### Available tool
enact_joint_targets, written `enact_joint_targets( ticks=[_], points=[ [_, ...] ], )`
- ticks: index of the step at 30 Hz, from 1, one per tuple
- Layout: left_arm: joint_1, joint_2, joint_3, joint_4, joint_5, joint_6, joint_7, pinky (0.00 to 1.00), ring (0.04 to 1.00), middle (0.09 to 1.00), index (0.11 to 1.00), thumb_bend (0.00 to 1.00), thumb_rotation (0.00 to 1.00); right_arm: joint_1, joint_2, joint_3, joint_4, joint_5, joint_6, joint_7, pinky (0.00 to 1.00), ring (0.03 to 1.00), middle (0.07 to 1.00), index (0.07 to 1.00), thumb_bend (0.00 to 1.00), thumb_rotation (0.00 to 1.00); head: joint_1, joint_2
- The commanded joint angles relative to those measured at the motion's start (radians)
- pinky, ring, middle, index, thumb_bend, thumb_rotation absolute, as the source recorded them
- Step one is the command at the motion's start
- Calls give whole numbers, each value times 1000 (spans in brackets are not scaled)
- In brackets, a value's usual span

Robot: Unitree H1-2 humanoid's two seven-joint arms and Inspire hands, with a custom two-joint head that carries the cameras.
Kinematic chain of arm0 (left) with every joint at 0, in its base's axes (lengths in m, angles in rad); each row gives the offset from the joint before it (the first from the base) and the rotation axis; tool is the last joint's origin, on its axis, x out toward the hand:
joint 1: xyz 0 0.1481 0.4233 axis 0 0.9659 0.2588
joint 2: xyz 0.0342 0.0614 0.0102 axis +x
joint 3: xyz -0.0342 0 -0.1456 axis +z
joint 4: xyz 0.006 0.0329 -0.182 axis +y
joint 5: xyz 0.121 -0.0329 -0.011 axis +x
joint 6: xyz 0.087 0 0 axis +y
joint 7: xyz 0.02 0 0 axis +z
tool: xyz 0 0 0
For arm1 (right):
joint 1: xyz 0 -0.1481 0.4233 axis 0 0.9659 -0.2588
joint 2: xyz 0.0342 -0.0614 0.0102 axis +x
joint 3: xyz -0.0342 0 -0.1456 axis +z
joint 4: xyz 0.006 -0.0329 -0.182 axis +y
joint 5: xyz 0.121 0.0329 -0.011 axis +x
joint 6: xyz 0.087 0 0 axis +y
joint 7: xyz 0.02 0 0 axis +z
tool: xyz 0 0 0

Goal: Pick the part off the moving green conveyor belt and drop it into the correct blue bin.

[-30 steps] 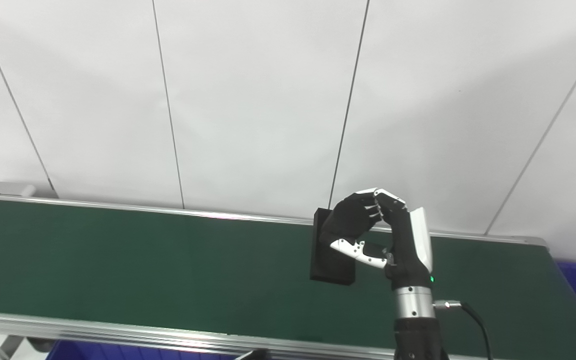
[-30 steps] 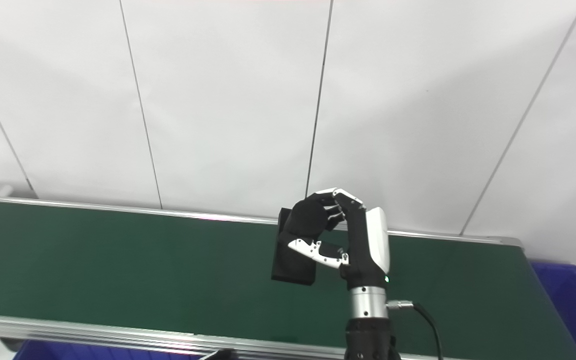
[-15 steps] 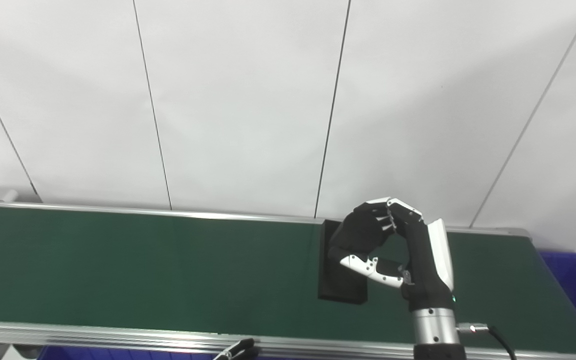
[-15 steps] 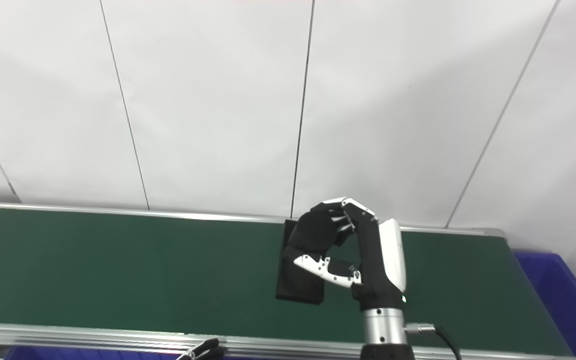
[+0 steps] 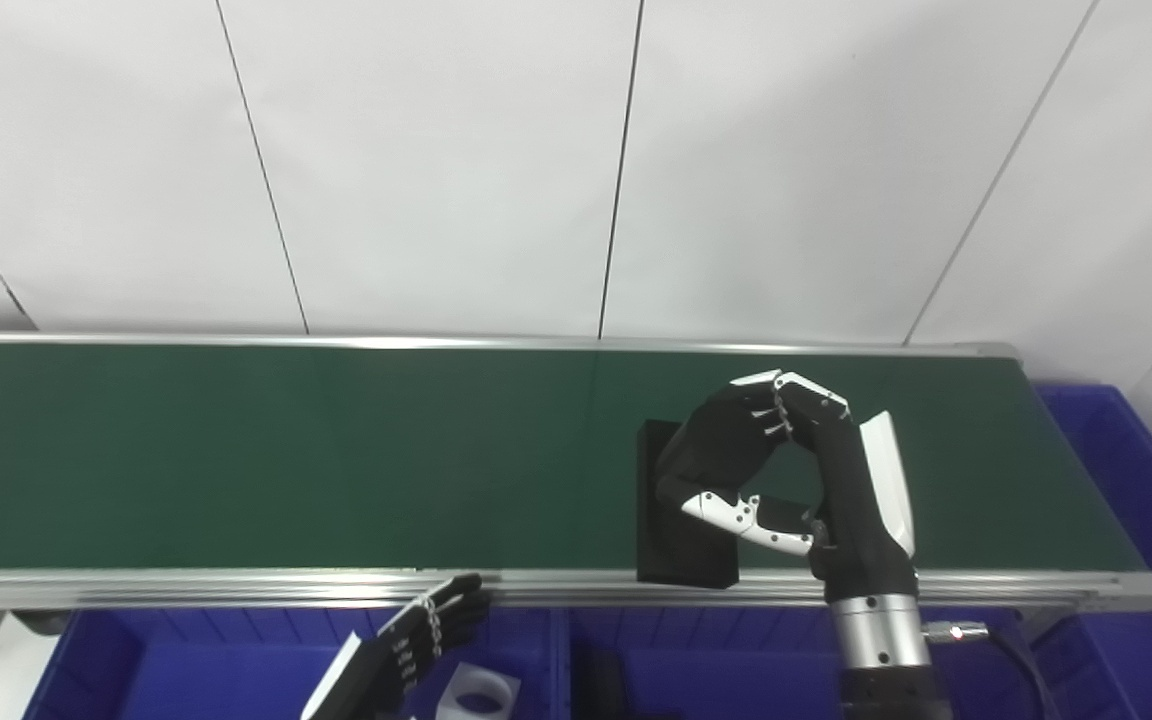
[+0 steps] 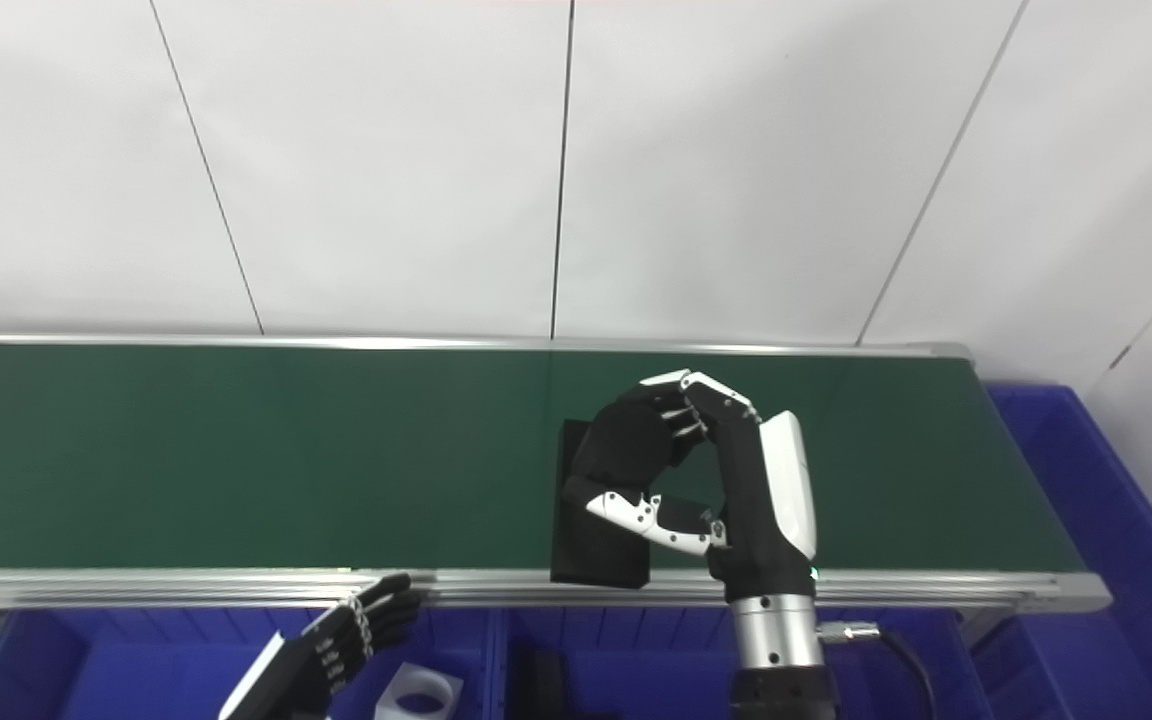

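Left eye view shows the right robot hand (image 5: pixel 786 470) curled around a black block (image 5: pixel 681 545) above the belt's (image 5: pixel 286 460) near edge. Its grip looks shallow, so the block could slip before reaching a blue bin (image 5: pixel 696 660). The left robot hand (image 5: pixel 416 640), fingers loosely spread, is partly cut off; bin contents are unclear.

Green conveyor belt (image 5: pixel 286 460), black block (image 5: pixel 671 540) at its near edge
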Motion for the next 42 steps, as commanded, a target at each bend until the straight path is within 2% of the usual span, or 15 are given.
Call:
enact_joint_targets(
  ticks=[1, 10, 17, 31, 33, 42],
  points=[
    [0, 3, -2, -41, -6, 3, -3, 830, 832, 823, 821, 1000, 175, -3, 15, 0, -47, 22, -8, -2, 330, 437, 487, 500, 500, 0, 1, 8],
    [8, 2, -6, -94, -6, 49, -1, 826, 829, 822, 798, 1000, 182, 45, 24, 14, -91, -12, 29, 24, 316, 424, 494, 524, 497, 0, 5, 49],
    [7, 6, -8, -123, 1, 67, -1, 816, 831, 827, 789, 1000, 202, 87, 22, 16, -119, 5, 57, 54, 314, 430, 500, 532, 496, 0, 3, 82],
    [10, 6, -3, -165, -14, 108, 0, 812, 814, 812, 787, 1000, 188, 184, 5, 28, -65, 3, -6, 35, 369, 454, 497, 482, 502, 0, -15, 119],
    [10, 8, -2, -167, -18, 107, -3, 810, 814, 812, 788, 1000, 189, 202, 7, 30, -53, 6, 3, 33, 380, 453, 497, 481, 503, 0, -22, 125],
    [18, 15, 3, -190, -26, 129, -3, 822, 824, 814, 790, 1000, 189, 228, 0, 27, 55, 7, -45, -16, 401, 460, 490, 476, 504, 0, -33, 134]
  ],
)
